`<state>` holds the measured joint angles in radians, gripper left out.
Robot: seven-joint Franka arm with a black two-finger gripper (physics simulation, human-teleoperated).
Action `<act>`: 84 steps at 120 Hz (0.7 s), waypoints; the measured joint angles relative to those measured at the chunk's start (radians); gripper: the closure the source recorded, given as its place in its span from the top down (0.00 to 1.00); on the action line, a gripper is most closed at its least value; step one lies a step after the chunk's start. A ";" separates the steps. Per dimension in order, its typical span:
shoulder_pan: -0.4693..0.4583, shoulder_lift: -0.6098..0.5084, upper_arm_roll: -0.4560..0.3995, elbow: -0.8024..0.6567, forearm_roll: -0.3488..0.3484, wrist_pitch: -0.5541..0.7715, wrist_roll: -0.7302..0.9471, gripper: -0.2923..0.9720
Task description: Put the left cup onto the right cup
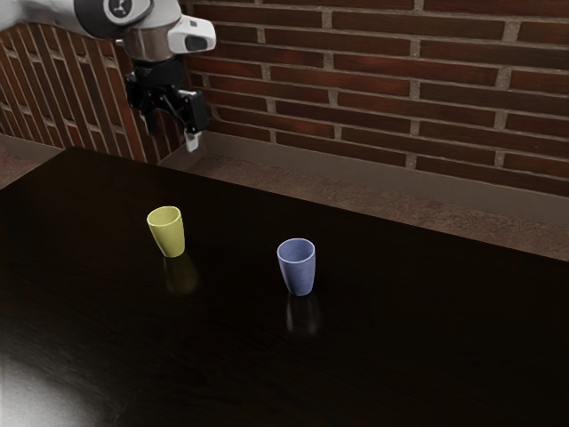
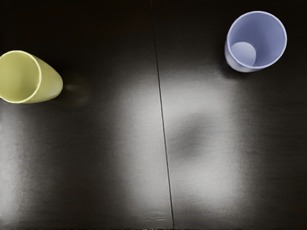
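Hand (image 1: 172, 126): black, two-finger, carried on the white and grey arm (image 1: 133, 18). It hangs high above the worktop in front of the red brick wall (image 1: 400, 80). The fingers stand apart and nothing lies between them. The white tip of one finger is plain, but the other finger is partly lost against the dark brickwork, so the gap is probably wide rather than certainly so.

Positions are read as a clock face on the exterior view:

1. The yellow-green tapered plastic cup (image 1: 166, 231) is at 6 o'clock from the hand, well below it. It is upright with its mouth up and rests on the glossy black worktop (image 1: 400, 356).
2. The lilac-blue tapered plastic cup (image 1: 296, 265) is at 4 o'clock from the yellow-green cup, and the two stand apart. It is also upright and open-mouthed on the worktop.
3. Each cup casts a faint reflection directly beneath its base.

In the wrist view, the yellow-green cup (image 2: 26, 77) and the lilac-blue cup (image 2: 255, 40) lie to either side of a thin straight seam (image 2: 163, 124) in the worktop (image 2: 96, 167). Neither cup touches the seam. The lilac-blue cup's pale inner floor is visible.
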<state>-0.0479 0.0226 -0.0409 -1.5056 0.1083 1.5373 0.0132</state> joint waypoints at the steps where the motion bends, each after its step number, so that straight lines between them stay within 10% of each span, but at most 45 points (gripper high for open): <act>1: 0.003 0.000 0.000 0.000 0.000 0.000 0.000 0.77; 45: 0.124 0.008 -0.009 -0.006 0.028 0.038 0.003 0.77; 84: 0.056 0.009 -0.005 -0.007 0.035 0.056 0.006 0.77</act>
<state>0.0080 0.0314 -0.0460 -1.5129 0.1435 1.5935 0.0194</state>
